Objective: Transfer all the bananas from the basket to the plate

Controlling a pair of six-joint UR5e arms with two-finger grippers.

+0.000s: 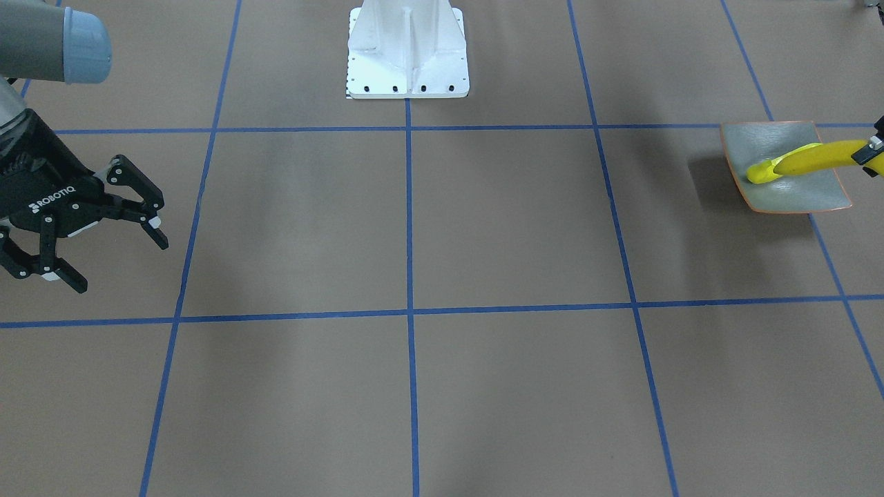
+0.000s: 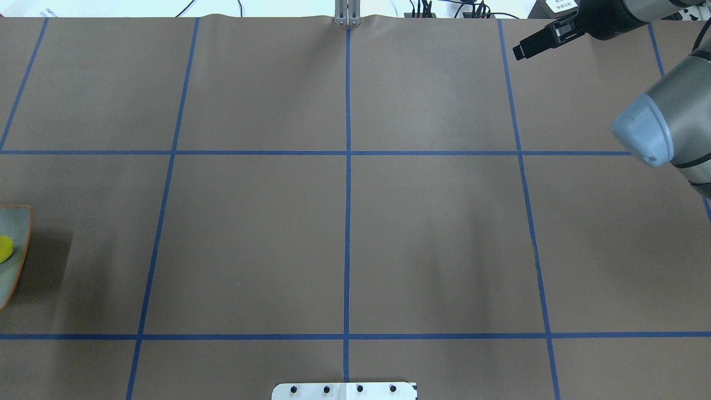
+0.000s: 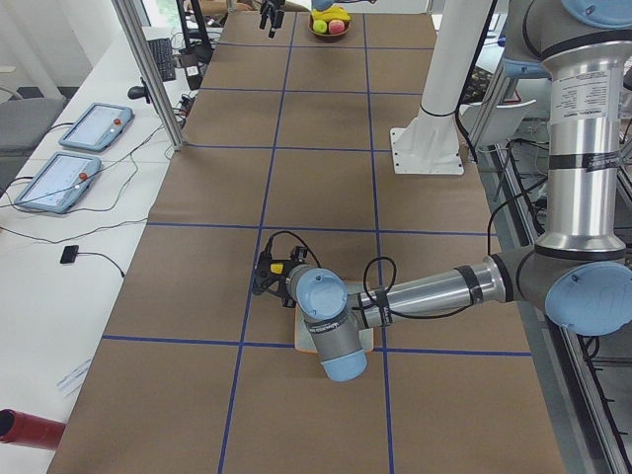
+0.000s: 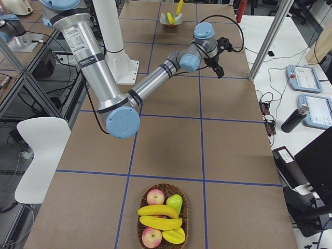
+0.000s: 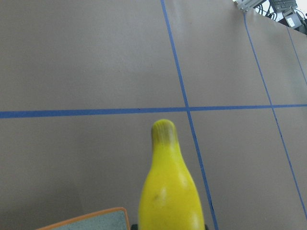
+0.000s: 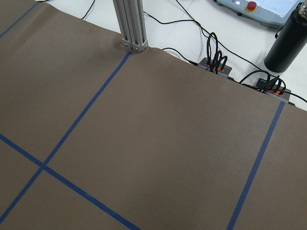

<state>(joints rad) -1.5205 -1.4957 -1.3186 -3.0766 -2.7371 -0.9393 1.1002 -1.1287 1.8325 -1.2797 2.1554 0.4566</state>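
Yellow banana (image 1: 801, 162) clamped in left gripper (image 1: 871, 150), over plate (image 1: 766, 138) near tabletop's left end.
Right gripper (image 1: 117, 261) spread wide, raised by the far edge.

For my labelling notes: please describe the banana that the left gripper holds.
At the robot's left end of the table lies the grey-green plate. The banana is held over it by the left gripper; its neighbour, a paler banana, lies on the plate.
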